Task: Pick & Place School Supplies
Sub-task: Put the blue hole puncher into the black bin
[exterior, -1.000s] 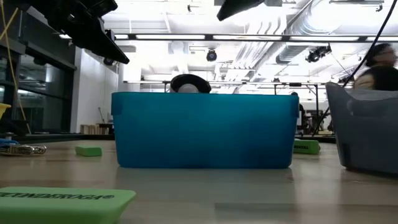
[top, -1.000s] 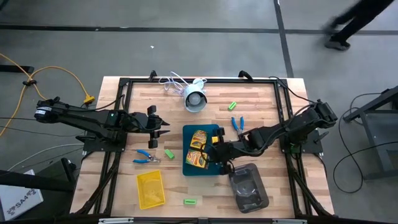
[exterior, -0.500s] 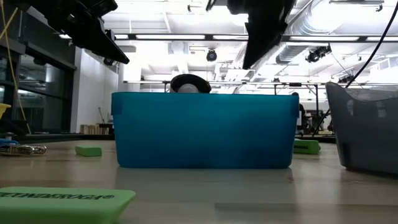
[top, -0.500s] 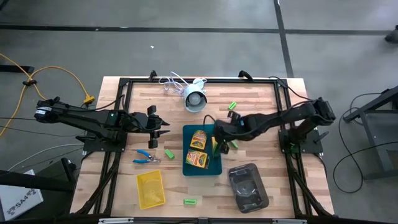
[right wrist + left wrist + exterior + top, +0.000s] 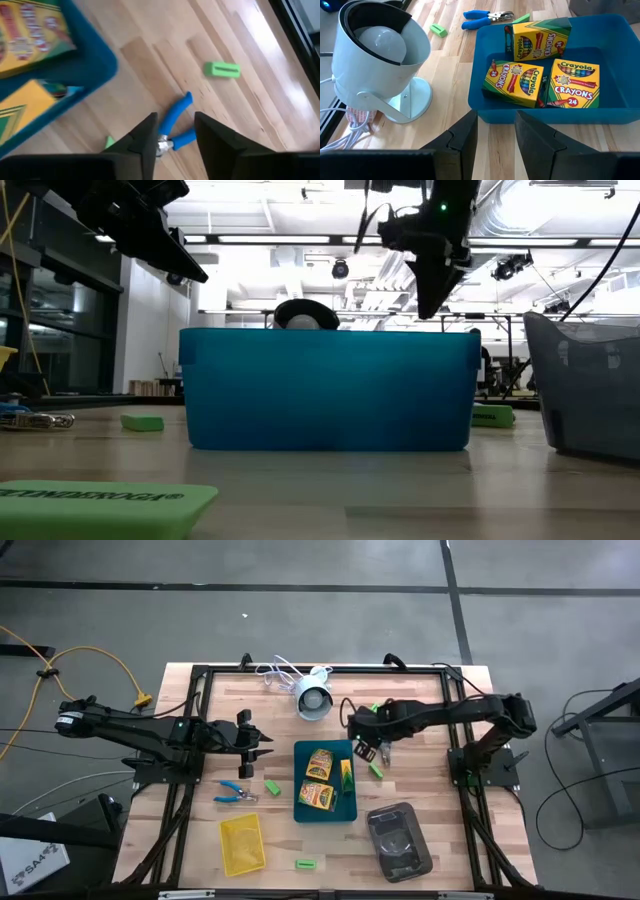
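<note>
The right gripper (image 5: 173, 134) hangs with fingers apart, empty, above the blue-handled pliers (image 5: 175, 126) beside the teal tray (image 5: 300, 812); 3 crayon boxes (image 5: 515, 82) lie inside; next move: descend, clamp the handles; the left gripper (image 5: 495, 131) waits, fingers apart.

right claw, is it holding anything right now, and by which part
Nothing is held. The right claw hangs open above the blue-handled pliers on the table beside the teal tray, fingers apart and not touching them.
</note>
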Available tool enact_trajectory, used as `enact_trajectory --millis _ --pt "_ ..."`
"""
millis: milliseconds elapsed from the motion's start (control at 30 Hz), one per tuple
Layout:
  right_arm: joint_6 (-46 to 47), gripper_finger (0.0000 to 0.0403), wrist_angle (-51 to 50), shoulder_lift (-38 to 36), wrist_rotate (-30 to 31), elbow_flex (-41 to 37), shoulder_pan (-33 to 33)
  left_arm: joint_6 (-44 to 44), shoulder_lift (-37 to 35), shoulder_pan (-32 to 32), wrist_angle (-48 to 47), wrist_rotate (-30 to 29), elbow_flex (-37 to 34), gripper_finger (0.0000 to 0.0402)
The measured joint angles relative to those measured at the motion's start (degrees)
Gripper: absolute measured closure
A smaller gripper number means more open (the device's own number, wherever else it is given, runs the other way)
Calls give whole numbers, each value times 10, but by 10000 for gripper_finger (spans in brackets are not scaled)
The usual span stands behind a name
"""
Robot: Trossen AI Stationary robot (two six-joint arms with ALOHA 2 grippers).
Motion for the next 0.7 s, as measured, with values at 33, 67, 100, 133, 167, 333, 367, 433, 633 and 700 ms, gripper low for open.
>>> enact_trajectory --millis 33,67,100,133,167,333,367,433,633,700 --pt "6 274 -7 0 0 0 -5 0 0 0 0 0 0 277" --pt "11 267 -13 0 -1 0 -11 0 0 0 0 0 0 277" --pt "16 260 -18 0 -1 0 -16 0 0 0 0 0 0 277" --pt "24 253 -23 0 -2 0 -21 0 0 0 0 0 0 277" --pt "31 246 -26 0 -5 0 -27 0 0 0 0 0 0 277" --pt "68 221 -38 0 -49 0 -50 0 0 0 0 0 0 277" --pt "76 217 -35 0 -53 -3 -52 0 0 0 0 0 0 277" --pt "92 211 -25 -1 -62 -15 -56 0 0 0 0 0 0 277" --pt "125 206 -5 -1 -63 -67 -58 0 0 0 0 0 0 277" --pt "140 206 4 -1 -63 -80 -58 0 0 0 0 0 0 277"
